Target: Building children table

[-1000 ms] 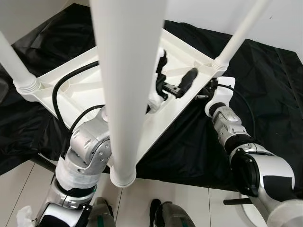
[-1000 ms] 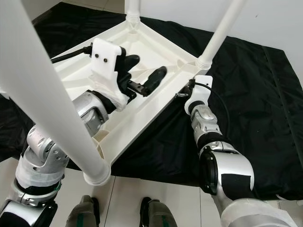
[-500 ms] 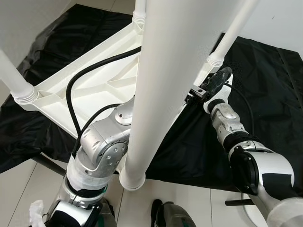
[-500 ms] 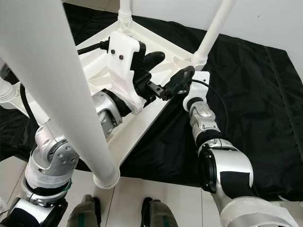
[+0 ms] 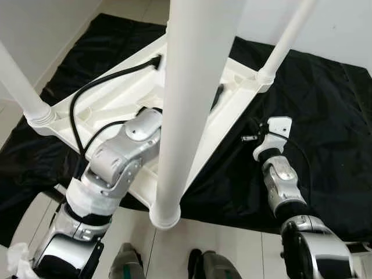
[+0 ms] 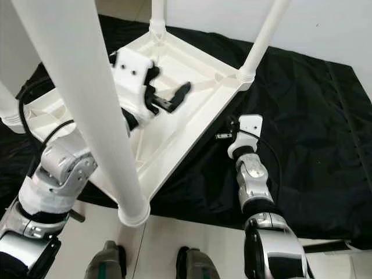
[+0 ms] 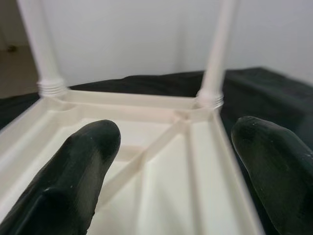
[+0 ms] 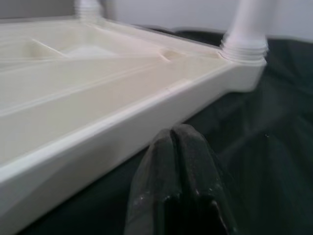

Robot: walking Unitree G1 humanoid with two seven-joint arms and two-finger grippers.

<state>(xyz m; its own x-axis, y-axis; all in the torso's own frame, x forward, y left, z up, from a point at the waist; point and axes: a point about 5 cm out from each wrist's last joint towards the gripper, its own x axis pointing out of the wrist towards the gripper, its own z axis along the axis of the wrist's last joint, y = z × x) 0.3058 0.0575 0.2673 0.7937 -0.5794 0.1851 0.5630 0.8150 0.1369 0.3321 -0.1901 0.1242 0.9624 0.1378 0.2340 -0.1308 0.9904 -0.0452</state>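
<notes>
A white children's table (image 6: 195,67) lies upside down on a black cloth, its round legs pointing up. One leg (image 6: 96,104) rises close in front of me, and another (image 6: 263,36) stands at the far right corner. My left gripper (image 6: 168,93) hovers open over the ribbed underside (image 7: 161,147), with nothing between its black fingers (image 7: 80,171). My right gripper (image 6: 225,132) is low over the cloth just outside the table's right rim (image 8: 122,122). Its fingers (image 8: 178,186) are pressed together and hold nothing.
The black cloth (image 6: 308,116) spreads under the table and far to the right. White floor tiles (image 6: 174,238) and my feet (image 6: 104,261) are at the near edge. A white wall runs along the back. A black cable (image 5: 99,87) loops over my left arm.
My right gripper has moved back from the table's far right corner, over the cloth. My left gripper stays over the underside. The camera has shifted.
</notes>
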